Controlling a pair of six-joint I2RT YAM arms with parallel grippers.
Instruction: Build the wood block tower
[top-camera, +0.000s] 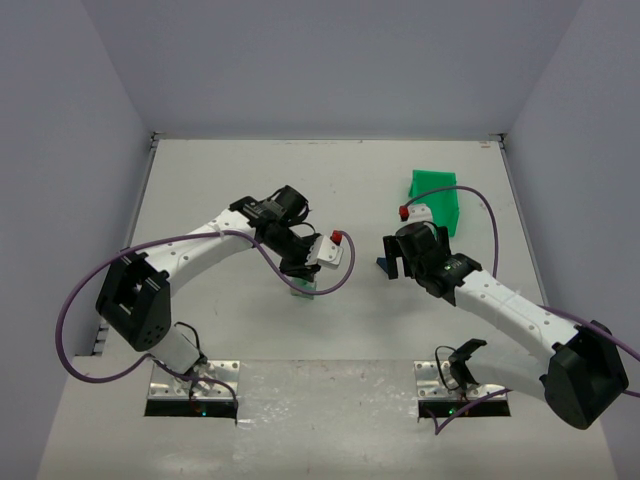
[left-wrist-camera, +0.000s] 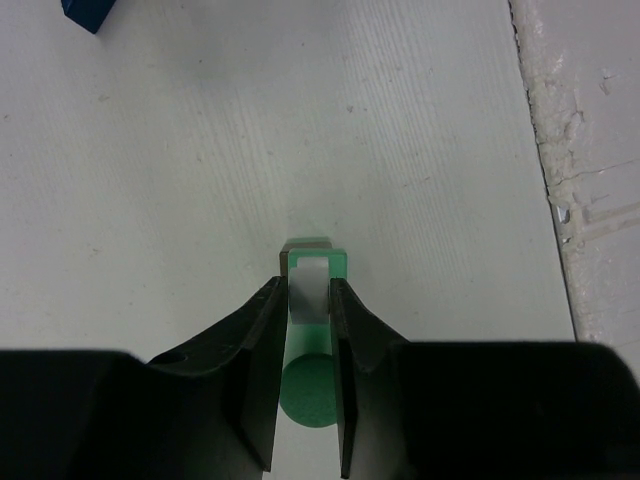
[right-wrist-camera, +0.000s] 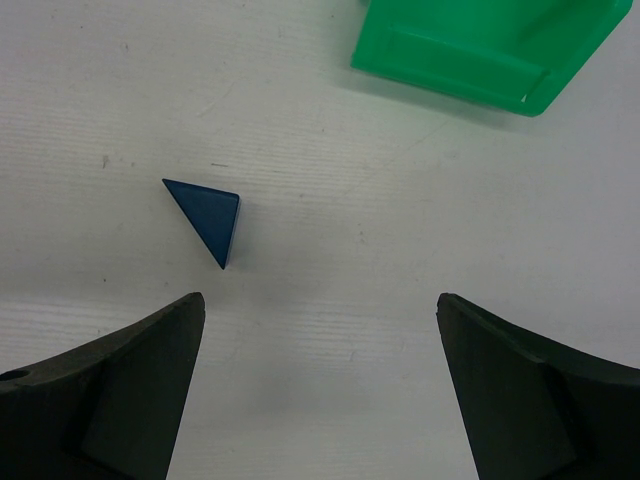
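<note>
Blue wedge lies outside green bin

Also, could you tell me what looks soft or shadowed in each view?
Left wrist view: the left gripper holding the green block is dark and soft-edged, the table beyond sharp. Right wrist view: the blue wedge is sharp with a faint shadow, the right gripper blurred. Top view: even light, only soft shadows.
</note>
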